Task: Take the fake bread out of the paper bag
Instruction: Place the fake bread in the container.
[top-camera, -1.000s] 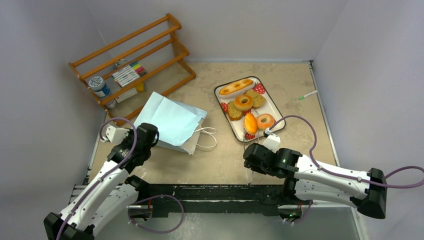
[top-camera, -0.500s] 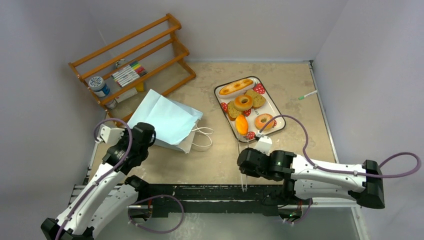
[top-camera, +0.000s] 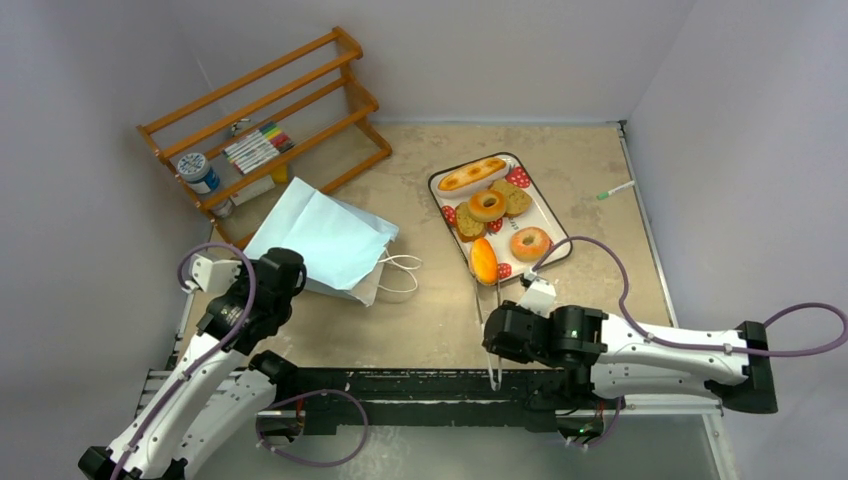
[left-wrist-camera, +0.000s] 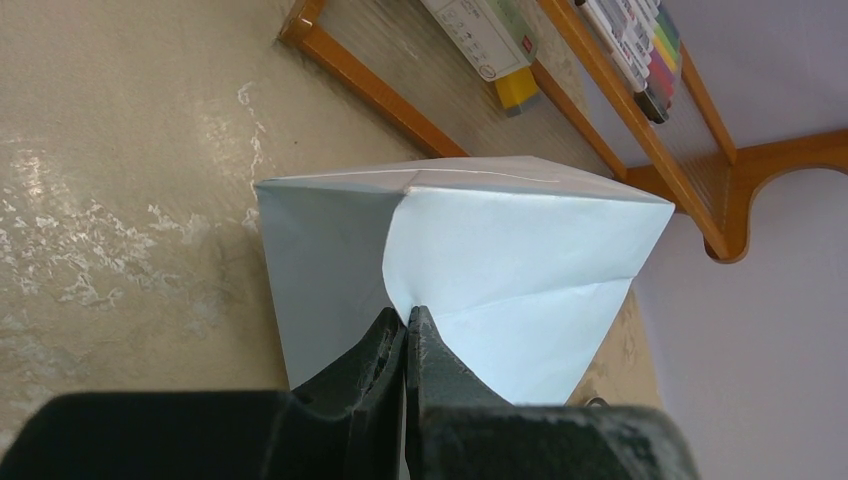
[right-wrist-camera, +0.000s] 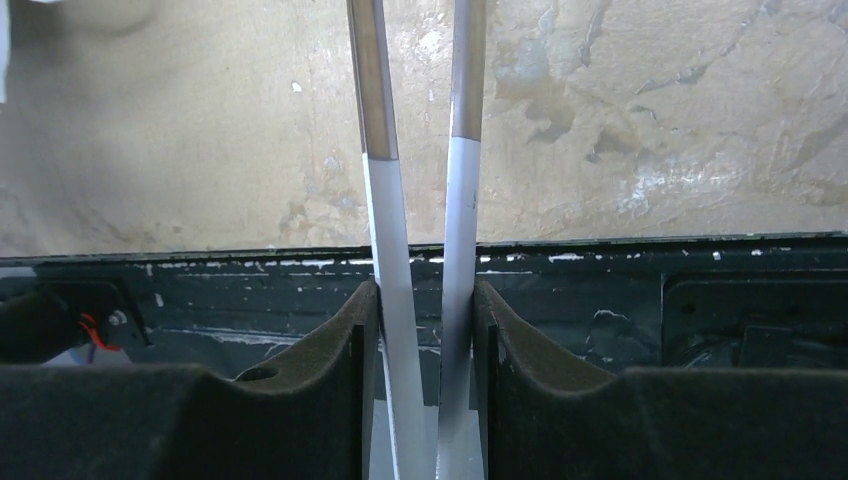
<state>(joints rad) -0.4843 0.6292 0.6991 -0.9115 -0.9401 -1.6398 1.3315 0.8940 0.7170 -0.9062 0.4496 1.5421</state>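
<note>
Soft, even overhead light fills the top view, which is sharp throughout, with only a faint shadow beside the bag (top-camera: 322, 236). In the wrist views the table (left-wrist-camera: 100, 200) shows pale glare patches, the tongs (right-wrist-camera: 378, 90) gleam, and the near, dark fingers (left-wrist-camera: 365, 378) blur.

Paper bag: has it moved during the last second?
Yes. The paper bag has slid left, away from the strawberry-print tray, pinched by the left gripper.

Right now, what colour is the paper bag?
Pale blue; the paper bag shows best from top external.
</note>
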